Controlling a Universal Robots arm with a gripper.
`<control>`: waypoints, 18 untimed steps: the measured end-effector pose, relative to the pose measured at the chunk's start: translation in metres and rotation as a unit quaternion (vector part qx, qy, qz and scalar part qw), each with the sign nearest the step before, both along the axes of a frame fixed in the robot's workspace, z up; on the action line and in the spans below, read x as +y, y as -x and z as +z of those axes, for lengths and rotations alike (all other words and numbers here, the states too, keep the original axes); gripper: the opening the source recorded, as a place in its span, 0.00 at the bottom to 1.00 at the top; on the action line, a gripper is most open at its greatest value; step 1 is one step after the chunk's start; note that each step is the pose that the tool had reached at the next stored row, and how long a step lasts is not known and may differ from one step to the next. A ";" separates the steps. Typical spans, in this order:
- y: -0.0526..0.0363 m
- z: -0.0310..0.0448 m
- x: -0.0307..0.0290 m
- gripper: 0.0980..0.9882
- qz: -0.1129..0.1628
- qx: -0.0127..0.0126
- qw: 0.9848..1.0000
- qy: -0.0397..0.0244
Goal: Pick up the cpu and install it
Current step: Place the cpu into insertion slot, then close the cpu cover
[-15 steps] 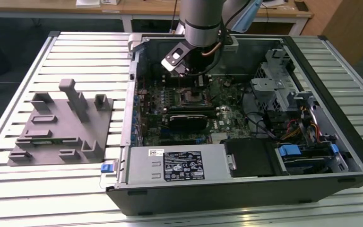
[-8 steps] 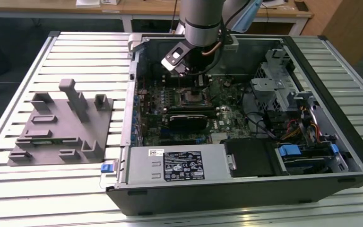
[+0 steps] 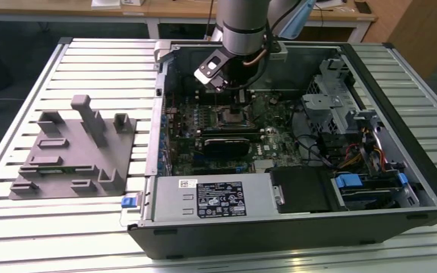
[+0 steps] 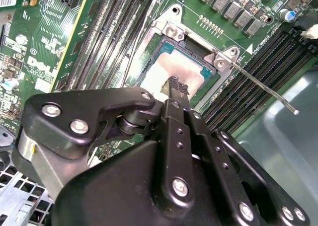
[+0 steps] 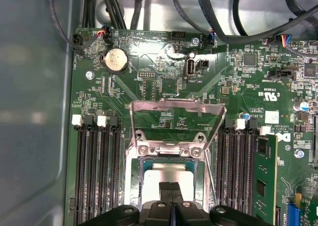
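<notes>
Tool [image 4: 178,87] has its fingers [image 5: 165,192] pressed together, tips right down at the cpu [image 4: 161,69]; can't tell if they actually touch it. Across the exterior view, a grey fixture block [image 3: 70,153] sits on the bench [image 3: 21,239] at the left. Next comes the open pc case [image 3: 279,242], where the cpu lies flat in the socket [image 5: 133,176] with the load plate [image 5: 174,107] flipped up. Chip looks thin, stiff, light and probably fragile underneath, so I'd hold it by the edges.

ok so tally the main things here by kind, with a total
grey plastic fixture block: 1
open black computer case: 1
pale silver square cpu: 1
round silver coin battery: 1
black gripper: 1
total: 5
</notes>
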State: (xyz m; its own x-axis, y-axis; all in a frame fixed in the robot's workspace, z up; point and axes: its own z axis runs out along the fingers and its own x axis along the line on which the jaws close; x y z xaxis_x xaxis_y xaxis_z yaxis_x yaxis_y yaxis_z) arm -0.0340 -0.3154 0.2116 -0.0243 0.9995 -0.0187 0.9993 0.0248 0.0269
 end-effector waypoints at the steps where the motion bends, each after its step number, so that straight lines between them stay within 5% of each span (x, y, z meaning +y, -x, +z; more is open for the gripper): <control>1: 0.0000 0.0004 0.0000 0.01 0.000 0.000 1.000 0.000; 18: 0.0000 0.0102 0.0000 0.01 0.000 0.000 1.000 0.000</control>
State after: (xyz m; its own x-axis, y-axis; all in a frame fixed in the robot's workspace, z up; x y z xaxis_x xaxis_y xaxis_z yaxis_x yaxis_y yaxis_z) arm -0.0339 -0.3154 0.2218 -0.0243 0.9995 -0.0188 0.9993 0.0248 0.0268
